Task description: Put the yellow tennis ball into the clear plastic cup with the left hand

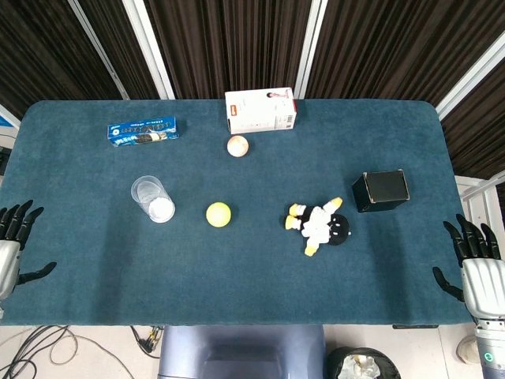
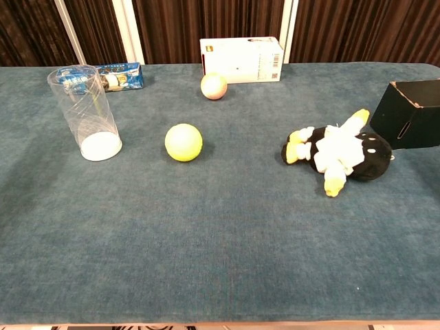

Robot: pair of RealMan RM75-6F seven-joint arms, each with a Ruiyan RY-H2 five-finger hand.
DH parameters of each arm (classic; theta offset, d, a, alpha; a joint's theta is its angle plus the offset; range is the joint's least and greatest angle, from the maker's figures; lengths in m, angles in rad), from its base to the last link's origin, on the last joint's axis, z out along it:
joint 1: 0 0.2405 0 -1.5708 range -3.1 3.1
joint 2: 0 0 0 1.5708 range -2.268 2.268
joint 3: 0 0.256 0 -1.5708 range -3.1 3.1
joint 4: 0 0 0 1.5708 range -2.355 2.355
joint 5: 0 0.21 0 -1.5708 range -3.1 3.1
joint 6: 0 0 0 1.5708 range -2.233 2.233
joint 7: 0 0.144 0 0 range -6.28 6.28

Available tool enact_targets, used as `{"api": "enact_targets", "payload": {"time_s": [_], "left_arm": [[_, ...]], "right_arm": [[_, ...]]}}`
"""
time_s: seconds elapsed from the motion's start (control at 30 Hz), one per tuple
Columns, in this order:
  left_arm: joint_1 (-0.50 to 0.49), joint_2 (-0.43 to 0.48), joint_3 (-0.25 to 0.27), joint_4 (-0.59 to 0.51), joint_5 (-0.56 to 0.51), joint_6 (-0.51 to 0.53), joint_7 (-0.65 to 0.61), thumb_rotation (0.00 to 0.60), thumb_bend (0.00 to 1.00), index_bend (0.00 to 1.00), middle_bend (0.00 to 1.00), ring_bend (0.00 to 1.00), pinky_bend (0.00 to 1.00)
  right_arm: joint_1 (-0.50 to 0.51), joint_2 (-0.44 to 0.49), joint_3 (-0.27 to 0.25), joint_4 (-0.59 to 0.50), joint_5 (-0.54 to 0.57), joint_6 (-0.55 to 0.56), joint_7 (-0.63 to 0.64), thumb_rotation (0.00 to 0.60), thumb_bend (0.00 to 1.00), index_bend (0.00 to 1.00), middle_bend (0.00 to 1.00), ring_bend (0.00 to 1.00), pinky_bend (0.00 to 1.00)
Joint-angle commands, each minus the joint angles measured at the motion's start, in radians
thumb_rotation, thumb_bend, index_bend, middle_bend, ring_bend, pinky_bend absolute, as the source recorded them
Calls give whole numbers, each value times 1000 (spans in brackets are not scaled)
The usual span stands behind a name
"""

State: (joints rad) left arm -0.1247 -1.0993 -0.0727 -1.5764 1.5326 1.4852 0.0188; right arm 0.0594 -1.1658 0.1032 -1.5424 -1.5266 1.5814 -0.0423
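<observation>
The yellow tennis ball point(image 1: 218, 214) point(image 2: 183, 142) lies on the blue table near its middle. The clear plastic cup point(image 1: 152, 198) point(image 2: 86, 112) stands upright just left of the ball, with a small gap between them. My left hand point(image 1: 11, 245) hovers at the table's left edge, far from both, fingers spread and holding nothing. My right hand point(image 1: 476, 268) is off the front right corner, also with fingers apart and empty. Neither hand shows in the chest view.
A pink-white ball point(image 1: 237, 146) and a white box point(image 1: 259, 110) sit at the back centre. A blue packet point(image 1: 143, 130) lies back left. A black-and-white plush toy point(image 1: 319, 225) and a black box point(image 1: 381, 189) are on the right half.
</observation>
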Motion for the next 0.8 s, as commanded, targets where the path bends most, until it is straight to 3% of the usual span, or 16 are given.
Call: {"api": "enact_targets", "payload": {"time_s": [0.03,0.2,0.37,0.57,0.8], "left_arm": [[-39,45,-9,2,72,15,-22,600,0,103,0,0,0],[-108,116,-52,-92,104,-21,22,600,0,103,0,0,0],[-241,209,-111,-232,51,-217,104,600,0,103,0,0,0],[-430,282,-193,-376,-97,-493,179,600,0,103,0,0,0],[-604,253,-229,-437,-348,-704,296,600,0,103,0,0,0]], "right_arm": [[1,-2,0,1,0,-2,-2,600,352,132,35,101,11],[4,-5,-3,0,-4,-6,-10,600,351,133,35,102,11],[5,-8,-5,0,-6,-9,-17,600,352,132,35,101,10],[7,-15,-7,0,-5,-15,-38,600,352,132,35,101,10],[9,-19,-7,-1,0,-20,-51,600,352,132,35,101,11]]}}
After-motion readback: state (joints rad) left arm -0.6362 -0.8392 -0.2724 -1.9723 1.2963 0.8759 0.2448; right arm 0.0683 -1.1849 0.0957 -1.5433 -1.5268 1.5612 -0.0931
